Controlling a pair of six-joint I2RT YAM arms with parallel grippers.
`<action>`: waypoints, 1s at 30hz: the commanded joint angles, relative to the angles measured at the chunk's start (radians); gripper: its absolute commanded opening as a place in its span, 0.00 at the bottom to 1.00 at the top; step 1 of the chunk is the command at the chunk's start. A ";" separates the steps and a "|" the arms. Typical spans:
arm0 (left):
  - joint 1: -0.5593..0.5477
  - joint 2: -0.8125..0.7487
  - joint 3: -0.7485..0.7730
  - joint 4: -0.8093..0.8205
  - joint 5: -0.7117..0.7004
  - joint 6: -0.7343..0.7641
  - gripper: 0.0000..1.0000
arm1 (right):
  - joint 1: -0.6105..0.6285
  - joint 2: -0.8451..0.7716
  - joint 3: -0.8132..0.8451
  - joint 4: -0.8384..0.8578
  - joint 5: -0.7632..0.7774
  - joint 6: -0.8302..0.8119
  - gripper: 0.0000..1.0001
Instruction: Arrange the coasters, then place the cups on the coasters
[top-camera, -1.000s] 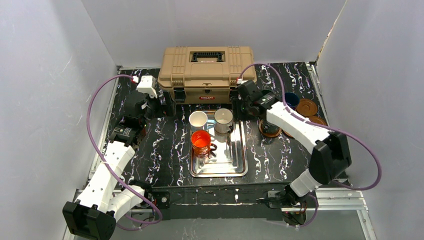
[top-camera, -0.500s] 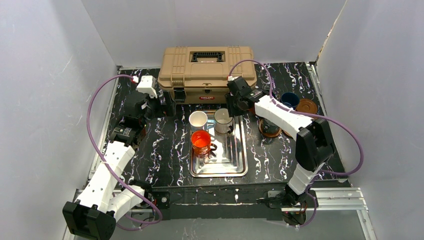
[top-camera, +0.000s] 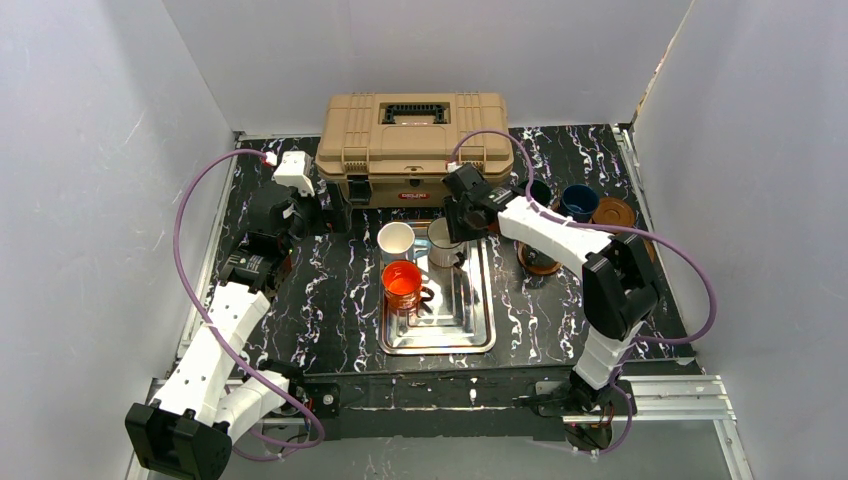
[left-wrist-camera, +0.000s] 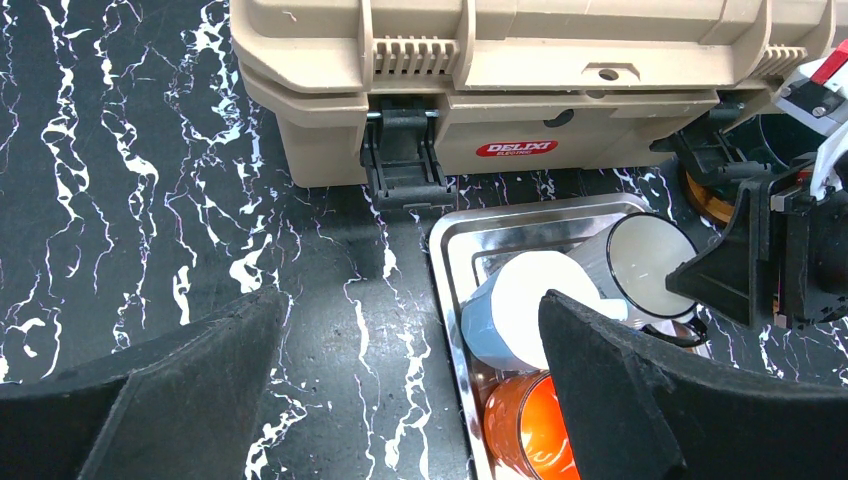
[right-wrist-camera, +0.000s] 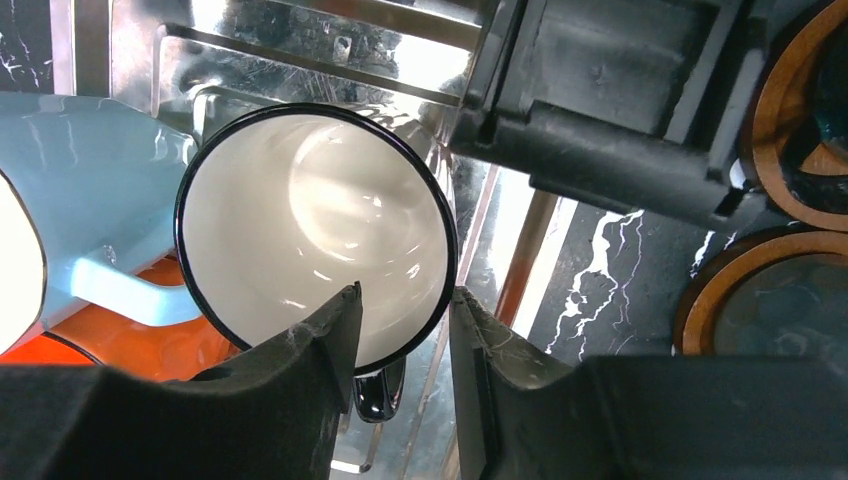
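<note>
Swinging over from the coasters (top-camera: 613, 213), the right gripper (right-wrist-camera: 405, 305) now straddles the black-rimmed cream cup (right-wrist-camera: 310, 230) on the steel tray (top-camera: 455, 320), jaws still apart, and should pinch squarely beside the handle.

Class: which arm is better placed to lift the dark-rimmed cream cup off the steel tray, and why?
Right. The right gripper straddles the cup at its rim, one finger inside, one outside, and the coasters lie on its side. The left gripper hangs open beside the tray.
</note>
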 joint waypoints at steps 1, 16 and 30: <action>-0.004 -0.011 -0.001 -0.001 0.005 0.005 0.98 | 0.034 -0.037 -0.009 -0.017 -0.003 0.080 0.45; -0.003 -0.014 0.002 -0.007 0.001 0.002 0.98 | 0.104 -0.088 0.022 -0.109 0.088 0.125 0.52; -0.003 -0.016 0.004 -0.008 -0.002 0.005 0.98 | 0.094 0.081 0.209 -0.161 0.167 -0.077 0.54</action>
